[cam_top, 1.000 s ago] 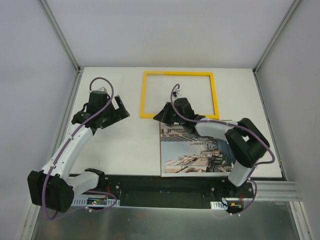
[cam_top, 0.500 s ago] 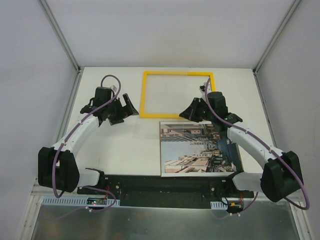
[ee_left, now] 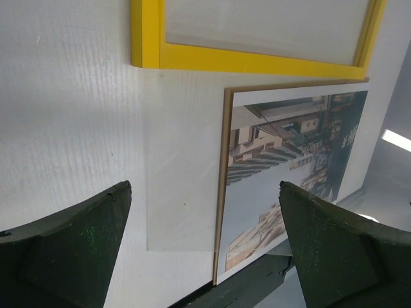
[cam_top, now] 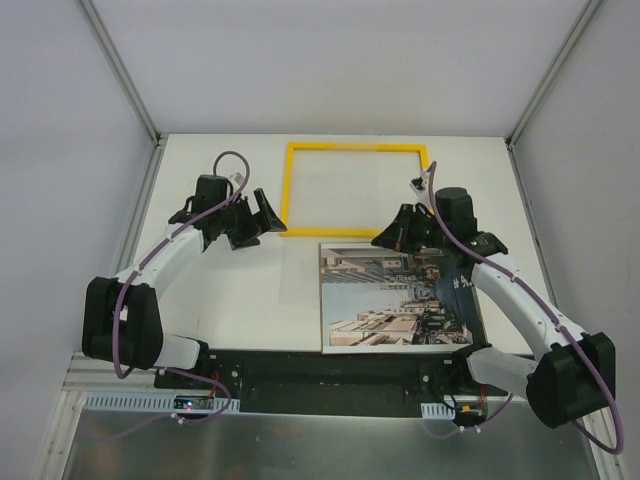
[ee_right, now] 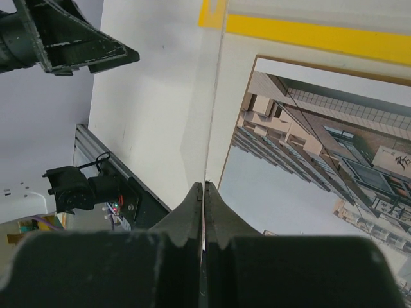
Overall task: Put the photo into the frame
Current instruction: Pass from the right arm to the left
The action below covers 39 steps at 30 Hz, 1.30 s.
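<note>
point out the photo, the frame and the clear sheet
photo (cam_top: pixel 395 300), top external view, its middle
frame (cam_top: pixel 355 147), top external view, far yellow bar
clear sheet (ee_left: pixel 183 192), left wrist view, its middle

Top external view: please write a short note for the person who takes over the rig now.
Left end effector: open, empty, left of the frame.
Right end effector: shut, by the photo's far edge.
Photo: lies picture side up, just nearer than the frame, outside it.
Frame: yellow side up, no photo inside.
Done: nothing yet.
To do: photo into frame.
</note>
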### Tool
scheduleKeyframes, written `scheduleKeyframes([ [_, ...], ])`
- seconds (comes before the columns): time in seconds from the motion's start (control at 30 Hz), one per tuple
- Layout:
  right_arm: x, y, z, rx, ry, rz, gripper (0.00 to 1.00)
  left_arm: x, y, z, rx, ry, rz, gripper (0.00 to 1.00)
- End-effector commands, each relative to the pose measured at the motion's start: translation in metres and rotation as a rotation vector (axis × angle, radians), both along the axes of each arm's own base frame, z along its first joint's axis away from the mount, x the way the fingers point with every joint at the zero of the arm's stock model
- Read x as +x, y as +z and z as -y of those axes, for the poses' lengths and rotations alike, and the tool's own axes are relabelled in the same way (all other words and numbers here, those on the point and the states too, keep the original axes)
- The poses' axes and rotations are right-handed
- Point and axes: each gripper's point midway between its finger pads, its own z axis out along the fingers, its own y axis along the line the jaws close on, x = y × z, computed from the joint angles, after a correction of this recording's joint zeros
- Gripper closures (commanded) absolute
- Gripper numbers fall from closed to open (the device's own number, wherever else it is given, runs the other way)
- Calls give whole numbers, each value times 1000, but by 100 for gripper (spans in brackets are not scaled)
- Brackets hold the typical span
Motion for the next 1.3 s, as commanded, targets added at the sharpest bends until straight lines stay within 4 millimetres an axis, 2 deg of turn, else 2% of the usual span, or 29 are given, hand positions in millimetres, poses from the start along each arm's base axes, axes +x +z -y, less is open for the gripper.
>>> scheduleKeyframes([
  [0.0,-15,47,-2,50,86,109,100,-4,8,6,-44,-38,41,3],
  [0.13,-27,72,2,61,101,158,99,-4,9,11,-71,-57,54,1],
  [0.27,-40,95,3,84,126,181,99,1,22,16,-109,-77,103,1],
  [0.4,-52,125,5,111,145,223,99,4,34,25,-173,-104,146,1],
  [0.63,-68,161,8,138,161,261,99,6,50,44,-331,-163,207,1],
  [0.9,-81,188,9,181,165,296,99,-3,63,56,-482,-216,225,1],
  [1.27,-85,214,10,215,166,336,99,-11,110,66,-675,-279,300,1],
])
